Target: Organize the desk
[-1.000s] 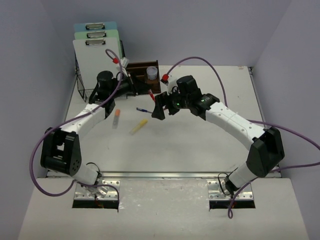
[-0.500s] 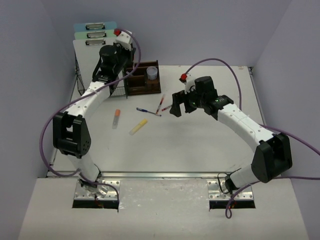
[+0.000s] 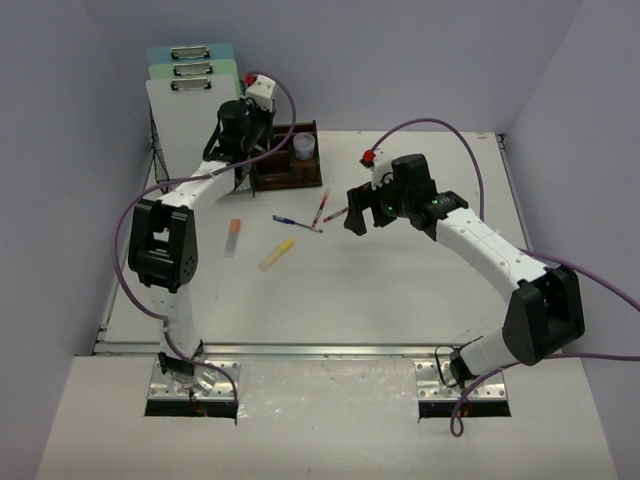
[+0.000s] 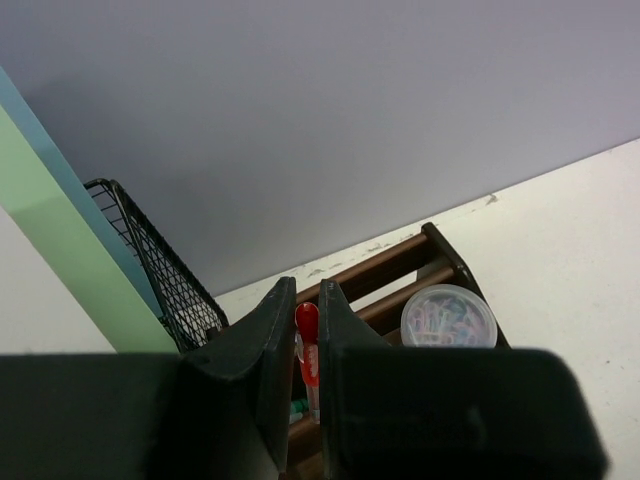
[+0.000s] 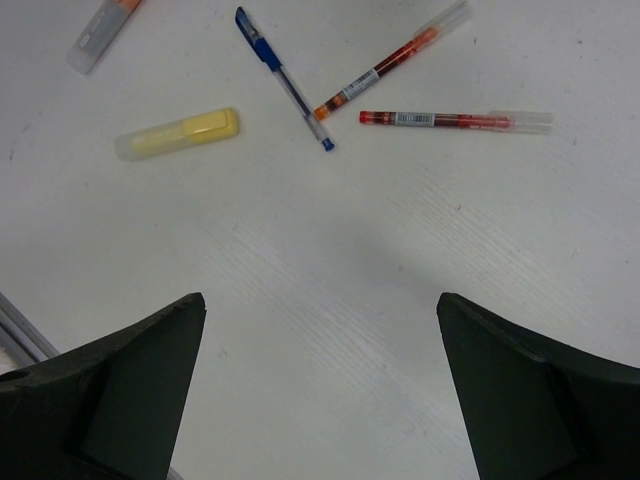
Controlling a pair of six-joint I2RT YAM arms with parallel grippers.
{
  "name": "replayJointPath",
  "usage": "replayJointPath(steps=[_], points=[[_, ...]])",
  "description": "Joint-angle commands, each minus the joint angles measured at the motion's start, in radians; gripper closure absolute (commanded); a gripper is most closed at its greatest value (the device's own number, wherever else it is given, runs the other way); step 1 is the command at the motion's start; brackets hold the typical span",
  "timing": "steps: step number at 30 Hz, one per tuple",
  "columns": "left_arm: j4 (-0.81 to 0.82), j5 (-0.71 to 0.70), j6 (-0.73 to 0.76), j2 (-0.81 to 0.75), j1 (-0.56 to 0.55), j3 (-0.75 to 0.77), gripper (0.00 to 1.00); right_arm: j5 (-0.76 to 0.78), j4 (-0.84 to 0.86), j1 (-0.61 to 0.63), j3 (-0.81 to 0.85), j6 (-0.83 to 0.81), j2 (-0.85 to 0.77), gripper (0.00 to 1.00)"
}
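Swung over the organiser tray [image 4: 395, 265], red pen [image 4: 308, 362] clamped in the left gripper [image 4: 306, 292]: ready to drop. Backed off the right gripper [image 5: 320, 300], jaws wide, 3 pens [image 5: 285, 88] ahead.

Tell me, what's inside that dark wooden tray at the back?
A clear tub of coloured clips sits in the wooden tray. The left gripper, shut on a red pen, covers the remaining compartments.

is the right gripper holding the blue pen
No, the right gripper is wide open and empty, and the blue pen lies loose on the desk.
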Motion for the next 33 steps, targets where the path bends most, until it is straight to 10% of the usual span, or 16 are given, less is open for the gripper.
replayJointPath(steps=[1,9,18,33], points=[[0.108,-0.001,-0.014,0.025,0.017,0.047,1.00,0.011,0.053,-0.008,-0.001,-0.037,-0.006,0.01],[0.103,0.016,-0.058,0.064,0.036,0.051,1.00,0.009,0.072,-0.008,0.037,-0.166,0.059,0.09],[0.023,0.081,-0.117,-0.031,0.038,-0.007,0.61,0.059,0.075,-0.008,0.119,-0.283,0.132,0.13],[-0.326,0.114,-0.162,-0.269,-0.038,-0.175,0.60,0.166,0.047,-0.010,0.075,-0.218,0.125,0.14]])
